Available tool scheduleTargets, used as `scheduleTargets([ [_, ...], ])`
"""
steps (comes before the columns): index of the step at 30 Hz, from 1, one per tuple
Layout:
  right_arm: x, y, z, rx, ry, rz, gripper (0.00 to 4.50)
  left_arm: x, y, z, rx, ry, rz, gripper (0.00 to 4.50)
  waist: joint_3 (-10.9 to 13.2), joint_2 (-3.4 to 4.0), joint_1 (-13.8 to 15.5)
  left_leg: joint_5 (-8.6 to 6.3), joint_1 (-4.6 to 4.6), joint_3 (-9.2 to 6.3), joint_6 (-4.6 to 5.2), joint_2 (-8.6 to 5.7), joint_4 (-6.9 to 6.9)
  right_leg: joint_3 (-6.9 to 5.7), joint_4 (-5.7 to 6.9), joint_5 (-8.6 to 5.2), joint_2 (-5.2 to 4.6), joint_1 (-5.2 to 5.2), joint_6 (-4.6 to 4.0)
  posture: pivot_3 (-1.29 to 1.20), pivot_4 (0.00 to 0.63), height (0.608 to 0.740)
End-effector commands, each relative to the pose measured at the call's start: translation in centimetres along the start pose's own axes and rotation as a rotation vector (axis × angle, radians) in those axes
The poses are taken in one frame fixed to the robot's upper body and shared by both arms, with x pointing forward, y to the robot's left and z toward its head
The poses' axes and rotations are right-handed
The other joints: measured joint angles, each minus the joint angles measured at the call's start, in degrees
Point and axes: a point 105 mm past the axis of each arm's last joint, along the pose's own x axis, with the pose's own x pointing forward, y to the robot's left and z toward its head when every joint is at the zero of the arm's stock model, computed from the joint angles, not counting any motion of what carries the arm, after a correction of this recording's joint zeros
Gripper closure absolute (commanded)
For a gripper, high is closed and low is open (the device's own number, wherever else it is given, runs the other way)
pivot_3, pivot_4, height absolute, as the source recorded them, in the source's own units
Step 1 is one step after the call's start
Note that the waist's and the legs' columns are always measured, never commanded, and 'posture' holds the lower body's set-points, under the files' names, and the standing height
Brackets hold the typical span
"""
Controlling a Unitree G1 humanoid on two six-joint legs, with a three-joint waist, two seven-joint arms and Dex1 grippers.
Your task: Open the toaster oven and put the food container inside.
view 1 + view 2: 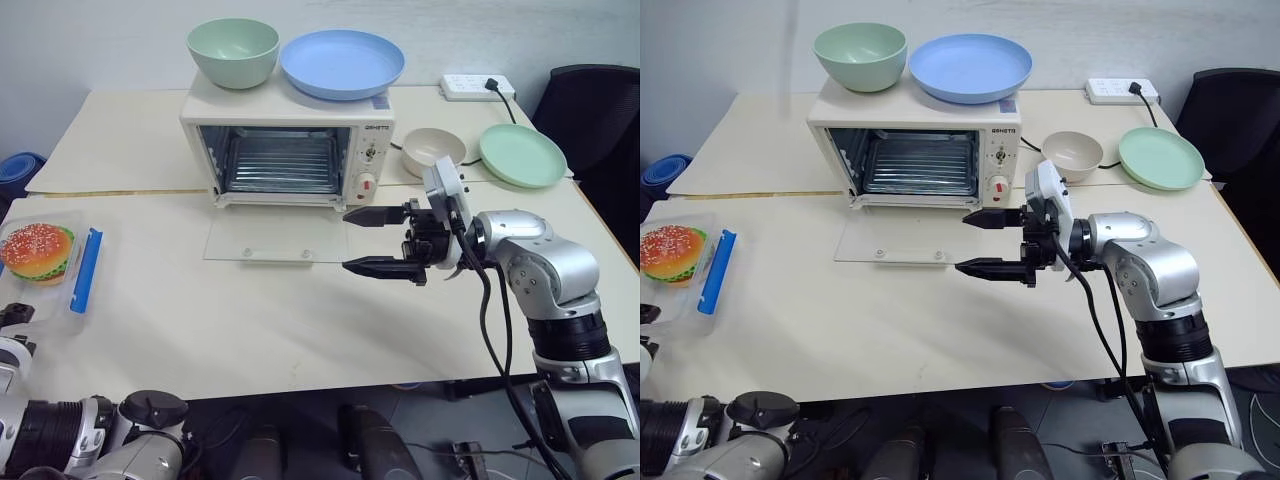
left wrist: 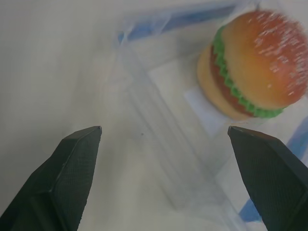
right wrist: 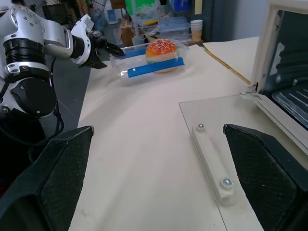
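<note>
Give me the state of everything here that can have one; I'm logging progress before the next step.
toaster oven: door dropped fully open, flat on the table, rack bare.
food container: on the table, outside the oven, burger inside.
left tool: open, at the container, not gripping.
right tool: open, empty, over the door.
power strip: one plug in.
green bowl: upright, empty.

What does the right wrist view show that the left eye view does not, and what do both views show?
Right wrist view: the left gripper, open, close beside the clear plastic food container, and background clutter. Left eye view: the green bowl and blue plate on top of the cream-white toaster oven, a beige bowl, a green plate, a power strip. Both: the toy hamburger, the lowered glass door, the open right gripper.
</note>
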Motion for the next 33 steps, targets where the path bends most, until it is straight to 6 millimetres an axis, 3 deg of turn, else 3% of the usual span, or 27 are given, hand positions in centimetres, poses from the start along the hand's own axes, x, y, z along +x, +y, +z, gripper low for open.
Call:
scheduleTargets([
  [1,-0.4,0.7,1.4,-0.045,-0.034,-0.023,0.00,0.7,-0.5,0.8,-0.015,0.011,0.018,0.04,0.0,-0.01,0.1,0.00,0.00,-0.01,-0.01,0.01,0.00,-0.01,0.02,-0.01,0.01,0.00,-0.02,0.00,0.150,0.740],
  [2,-0.5,0.8,1.4,-0.045,-0.036,-0.027,0.00,0.9,-0.6,0.7,-0.024,0.022,0.026,0.04,0.0,-0.02,0.1,0.00,0.00,-0.02,-0.01,0.01,0.00,-0.03,0.03,-0.01,0.01,-0.01,-0.03,0.00,0.150,0.740],
  [5,-0.8,0.9,1.4,-0.046,-0.036,-0.047,0.00,1.4,-0.7,0.6,-0.049,0.054,0.051,0.63,0.0,-0.02,0.1,0.00,0.01,0.00,-0.01,-0.01,0.00,-0.01,0.03,-0.01,-0.02,-0.01,-0.03,0.00,0.150,0.740],
  [17,-1.7,1.3,1.5,-0.050,-0.024,-0.089,0.00,2.3,-1.5,2.2,0.019,0.086,0.061,4.16,0.0,-0.05,0.1,-0.04,-0.01,-0.01,-0.05,0.02,-0.02,-0.03,0.00,-0.02,-0.04,-0.04,-0.03,0.00,0.150,0.740],
  [21,-2.3,1.4,1.4,-0.028,-0.018,-0.108,0.00,2.2,-4.3,3.3,0.160,0.075,-0.063,4.28,0.0,-0.08,0.1,-0.04,-0.01,-0.04,-0.06,0.04,-0.02,-0.04,0.01,-0.03,-0.03,-0.05,-0.05,0.00,0.150,0.740],
  [25,-3.3,1.5,1.5,0.014,-0.013,-0.142,0.00,1.0,-9.4,3.4,0.335,0.078,-0.326,4.28,0.0,-0.16,0.3,-0.04,-0.09,-0.13,-0.04,0.01,-0.02,0.04,-0.04,-0.03,-0.16,-0.05,-0.06,0.00,0.150,0.740],
  [29,-4.2,1.4,1.2,-0.008,0.010,-0.195,0.00,-0.3,-13.2,2.2,0.475,0.127,-0.528,4.28,0.0,-0.16,0.3,-0.04,-0.22,-0.25,-0.02,-0.07,-0.06,0.11,-0.17,-0.05,-0.34,-0.08,-0.09,0.00,0.150,0.740],
  [33,-5.0,1.2,0.5,-0.001,0.023,-0.250,0.00,-1.8,-16.5,-0.6,0.650,0.195,-0.673,4.28,0.0,-0.16,0.2,-0.04,-0.44,-0.34,0.00,-0.08,-0.08,0.04,-0.34,-0.04,-0.37,-0.17,-0.08,0.00,0.150,0.740],
])
